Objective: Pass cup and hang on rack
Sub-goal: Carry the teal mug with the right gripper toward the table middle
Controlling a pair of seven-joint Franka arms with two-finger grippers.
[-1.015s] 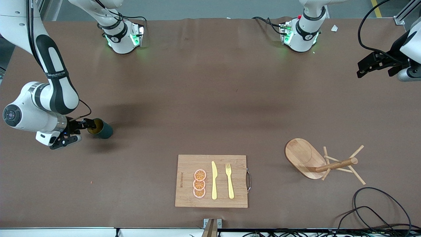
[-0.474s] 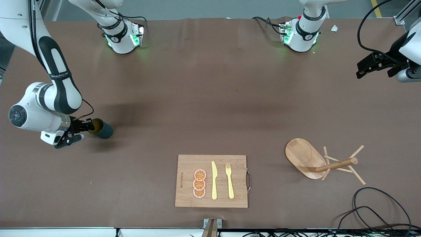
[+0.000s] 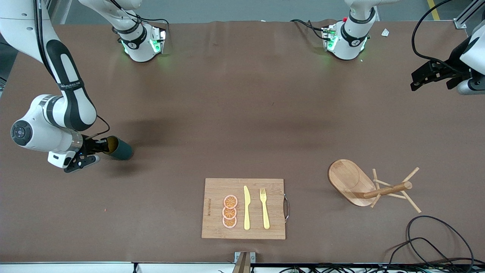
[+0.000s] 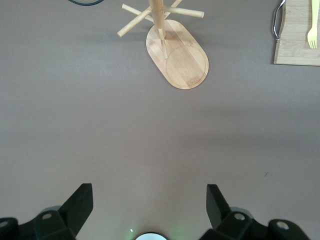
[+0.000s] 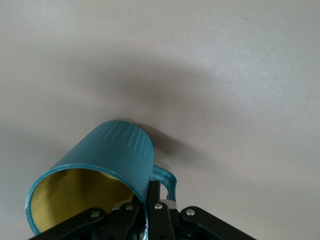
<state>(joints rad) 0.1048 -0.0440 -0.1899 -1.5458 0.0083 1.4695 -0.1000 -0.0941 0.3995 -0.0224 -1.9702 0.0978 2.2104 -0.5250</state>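
The dark teal ribbed cup (image 3: 120, 149) is upright, with its yellow inside facing my right gripper (image 3: 102, 147), low over the table at the right arm's end. In the right wrist view the right gripper (image 5: 147, 194) is shut on the cup's (image 5: 112, 152) rim beside the small handle (image 5: 167, 180), one finger inside and one outside. The wooden rack (image 3: 354, 182) stands toward the left arm's end; the left wrist view shows the rack (image 4: 177, 57) too. My left gripper (image 3: 430, 76) waits open and holds nothing, high over that end of the table, its fingers (image 4: 80, 202) wide apart.
A bamboo cutting board (image 3: 216, 189) with a metal handle lies near the front edge and carries orange slices (image 3: 229, 211), a yellow knife (image 3: 246, 207) and a fork (image 3: 264, 208). Black cables (image 3: 435, 239) loop at the front corner near the rack.
My right gripper has shut on the cup's rim. The cup has shifted slightly toward the table's middle. The left arm has not moved.
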